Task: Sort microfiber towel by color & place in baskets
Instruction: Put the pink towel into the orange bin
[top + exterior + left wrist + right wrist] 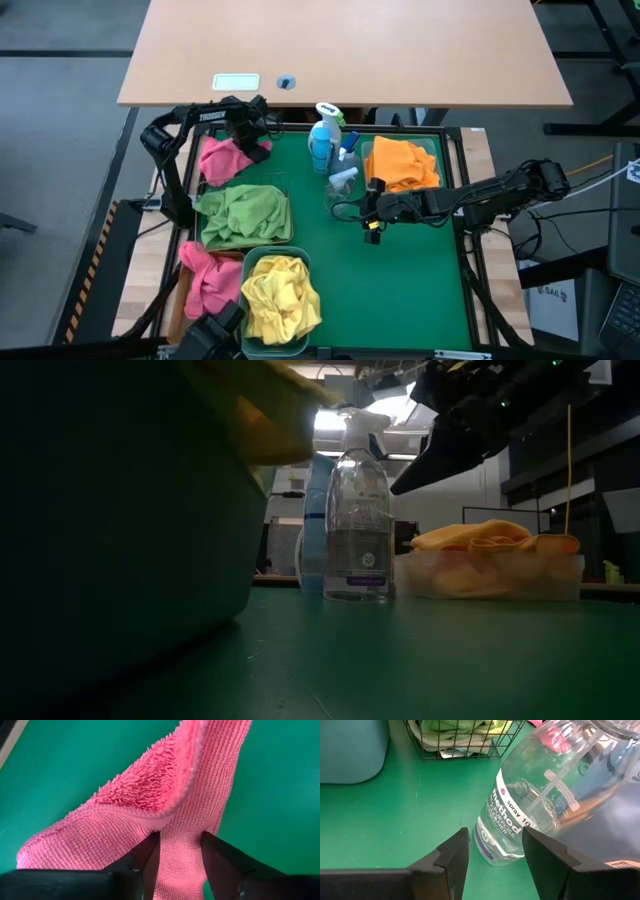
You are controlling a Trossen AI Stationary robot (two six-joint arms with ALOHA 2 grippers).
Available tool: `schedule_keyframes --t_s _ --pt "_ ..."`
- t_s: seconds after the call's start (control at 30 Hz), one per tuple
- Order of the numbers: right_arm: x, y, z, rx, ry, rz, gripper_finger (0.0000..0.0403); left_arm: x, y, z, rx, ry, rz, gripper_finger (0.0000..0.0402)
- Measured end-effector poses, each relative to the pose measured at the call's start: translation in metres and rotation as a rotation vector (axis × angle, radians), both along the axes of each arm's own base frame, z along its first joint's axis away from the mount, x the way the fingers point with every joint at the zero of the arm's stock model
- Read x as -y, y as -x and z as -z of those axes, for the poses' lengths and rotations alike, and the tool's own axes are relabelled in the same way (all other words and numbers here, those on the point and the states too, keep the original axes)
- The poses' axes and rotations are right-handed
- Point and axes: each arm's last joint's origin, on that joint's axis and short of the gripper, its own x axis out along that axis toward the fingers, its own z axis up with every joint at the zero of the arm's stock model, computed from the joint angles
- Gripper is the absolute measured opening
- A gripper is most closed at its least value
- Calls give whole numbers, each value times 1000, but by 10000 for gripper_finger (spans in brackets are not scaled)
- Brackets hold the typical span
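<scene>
High view: green tray (420, 290); left pincer (180, 865) closing on pink towel (165, 805), right pincer (495, 855) spread.

Clear spray bottle (343, 183) upright on green tray (400, 280) (label reads "method"); blue bottle (321, 145) just behind.

The left tool (180, 857) reaches to the far left corner, fingers closing but still apart. The right tool (495, 855) hangs mid-table, fingers apart.

green tray (400, 280) carries four baskets (402, 165) and spray bottles (343, 185).
</scene>
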Motion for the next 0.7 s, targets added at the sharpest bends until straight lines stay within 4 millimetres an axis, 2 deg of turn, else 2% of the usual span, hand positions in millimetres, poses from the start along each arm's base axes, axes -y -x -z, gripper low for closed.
schedule_keyframes --t_s 0.13,0.4,0.7 --pt "0 0 0 -1 0 0 184 1 -2 0 3 1 14 108" --pt "0 0 0 -2 0 0 184 6 -10 0 22 8 77 8" --pt "0 0 1 -7 1 0 184 9 -10 -13 94 -1 85 1"
